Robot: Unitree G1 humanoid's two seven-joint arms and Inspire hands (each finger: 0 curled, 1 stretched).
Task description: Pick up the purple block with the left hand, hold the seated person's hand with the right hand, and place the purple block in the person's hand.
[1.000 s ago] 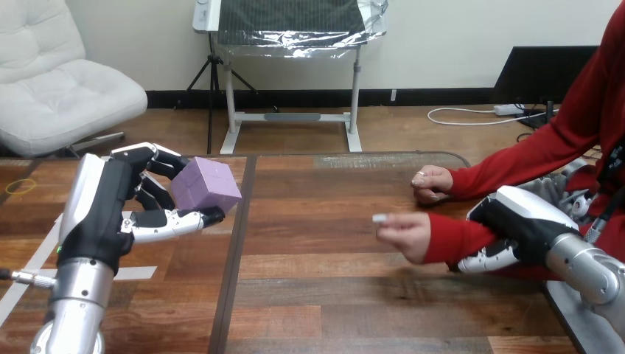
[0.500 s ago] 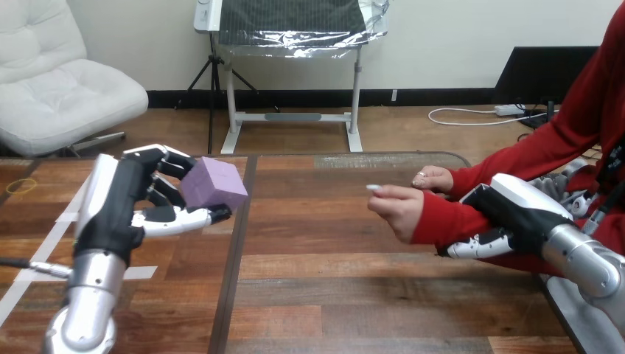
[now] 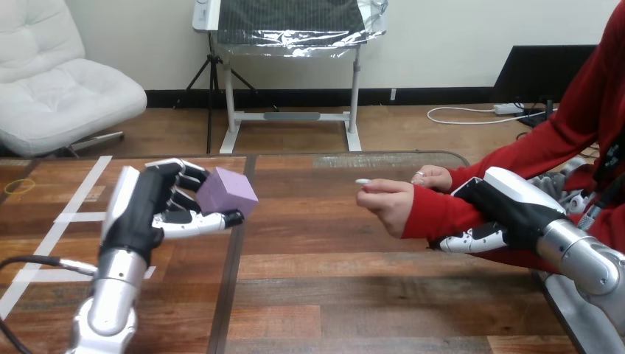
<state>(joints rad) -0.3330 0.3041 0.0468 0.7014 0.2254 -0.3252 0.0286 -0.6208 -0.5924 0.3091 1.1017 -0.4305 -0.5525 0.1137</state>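
The robot's left hand (image 3: pixel 147 214) has the small, matt, cube-shaped purple block (image 3: pixel 228 193) up off the brown wooden plank table (image 3: pixel 354 295). The block is pinched at the far end of the hand: curled fingers (image 3: pixel 180 171) hook over its top rear edge and the thumb lies along underneath. It sits out beyond the fingertips, on the side facing the person, with most of its faces bare. To me it looks light and rigid, perhaps foam or hollow plastic. Its flat, smooth faces could slide in so shallow a hold. Squeezing two opposite faces square-on is the sound way to keep it, and it should take a short drop unharmed.

The right hand (image 3: pixel 508 206) wraps the person's forearm (image 3: pixel 435 214) in its red sleeve, white shell on top and fingers curled below, though I can't tell how firmly from here. Just beyond its fingertips the person's hand (image 3: pixel 387 206) is raised with fingers folded in, not opened into a cup, and is well apart from the block. The person's other hand (image 3: pixel 433 177) rests on the table behind it.
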